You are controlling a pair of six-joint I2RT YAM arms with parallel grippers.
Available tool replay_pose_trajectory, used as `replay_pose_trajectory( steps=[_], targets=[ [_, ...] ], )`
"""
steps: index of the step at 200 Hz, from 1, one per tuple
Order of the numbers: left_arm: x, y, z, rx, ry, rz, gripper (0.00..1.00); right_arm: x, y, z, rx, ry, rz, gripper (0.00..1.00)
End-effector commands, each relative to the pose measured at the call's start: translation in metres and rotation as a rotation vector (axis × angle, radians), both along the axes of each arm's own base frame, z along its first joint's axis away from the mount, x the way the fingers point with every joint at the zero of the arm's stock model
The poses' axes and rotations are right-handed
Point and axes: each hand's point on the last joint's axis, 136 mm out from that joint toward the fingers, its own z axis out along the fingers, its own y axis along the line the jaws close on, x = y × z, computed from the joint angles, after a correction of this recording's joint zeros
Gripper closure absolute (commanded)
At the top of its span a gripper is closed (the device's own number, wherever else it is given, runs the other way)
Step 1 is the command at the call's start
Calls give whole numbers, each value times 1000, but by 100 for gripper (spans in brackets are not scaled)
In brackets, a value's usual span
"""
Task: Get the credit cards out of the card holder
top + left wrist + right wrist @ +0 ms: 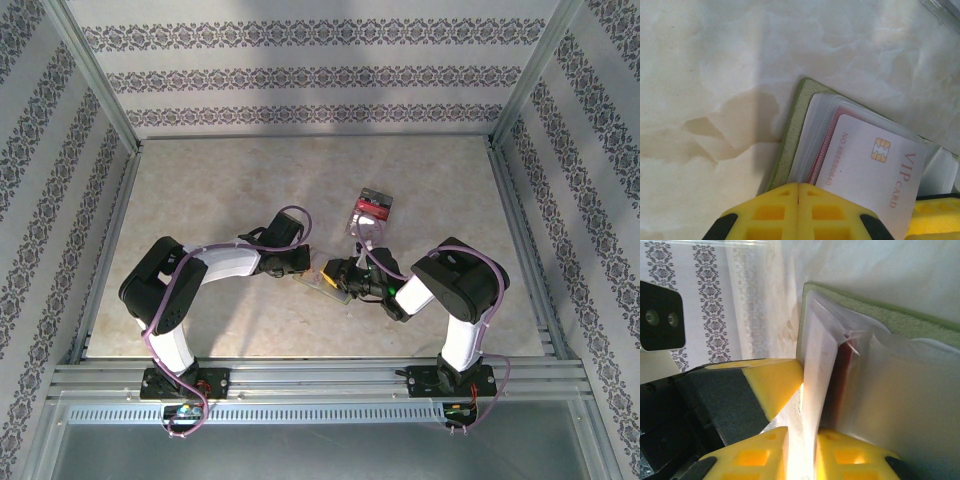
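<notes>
Olive card holder (790, 135) — white VIP card (875, 170), perhaps 1 red card (816, 160)

**Card holder with two cards, spread on the surface**

The card holder (785, 150) lies opened flat on the pale, marbled surface, near the front middle. Its olive-green, textured cover shows as a narrow border with a rounded corner. On it rests a stack of clear, slightly frosted pocket leaves. One leaf is raised on edge and bowed, apart from the rest of the stack. A silvery-white card (875, 170) lies uppermost and askew; it bears a gold chip, a printed number along one side and "VIP CARD" in reddish letters. Whether a pocket covers it cannot be told. A red card (842, 375) sits among the leaves below, only its edge visible.
</notes>
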Motion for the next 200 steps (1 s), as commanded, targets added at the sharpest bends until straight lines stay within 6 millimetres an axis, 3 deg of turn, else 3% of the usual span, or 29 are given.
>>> replay_pose_trajectory(
  steps=[1, 39, 93, 124, 178, 181, 200],
  targets=[
    [-28, 10, -38, 73, 127, -12, 98, 15, 11, 24, 48, -106, 11, 75],
    [-29, 12, -39, 76, 130, 4, 99, 16, 14, 22, 57, -100, 17, 76],
    [-30, 22, -45, 116, 141, 49, 100, 13, -5, 35, 88, -129, -22, 85],
    [-29, 25, -47, 135, 149, 64, 100, 12, -7, 42, 101, -146, -24, 85],
    [-30, 27, -49, 142, 154, 66, 100, 13, -12, 41, 102, -139, -38, 86],
    [-29, 27, -49, 141, 154, 67, 100, 7, -16, 33, 88, -116, -41, 86],
    [-30, 27, -50, 143, 154, 69, 100, 5, -19, 28, 80, -104, -46, 88]
  ],
)
